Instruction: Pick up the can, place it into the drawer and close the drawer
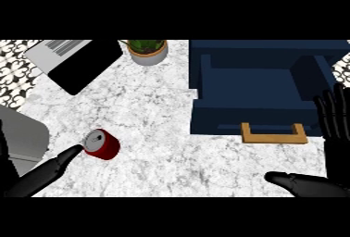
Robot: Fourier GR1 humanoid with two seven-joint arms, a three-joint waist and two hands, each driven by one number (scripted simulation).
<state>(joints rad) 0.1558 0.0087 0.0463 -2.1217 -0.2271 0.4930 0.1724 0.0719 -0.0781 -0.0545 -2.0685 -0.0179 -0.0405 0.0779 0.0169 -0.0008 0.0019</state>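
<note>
Grasping the can [102,144] is judged to be the step in hand, since nothing has yet been lifted. The can, red with a silver top, is seen near the bench's [157,115] left edge, towards its front, standing upright with the top facing up. The left hand [42,175] is extended from the front left corner, fingers straight and unclosed, its tip touching or just beside the can's near left side; nothing is held by it. The right hand [334,121] is held open and upright at the right edge, resting, with its thumb spread low, and nothing is held there either. The drawer [256,92], dark blue with a wooden handle [272,133], is already pulled open at the far right of the bench.

For a clean grasp, the fingers should be brought over the can's body rather than pressed against its end, because an upright can is likely to tip over if nudged. The thumb would best be set on the opposite side before closure.
</note>
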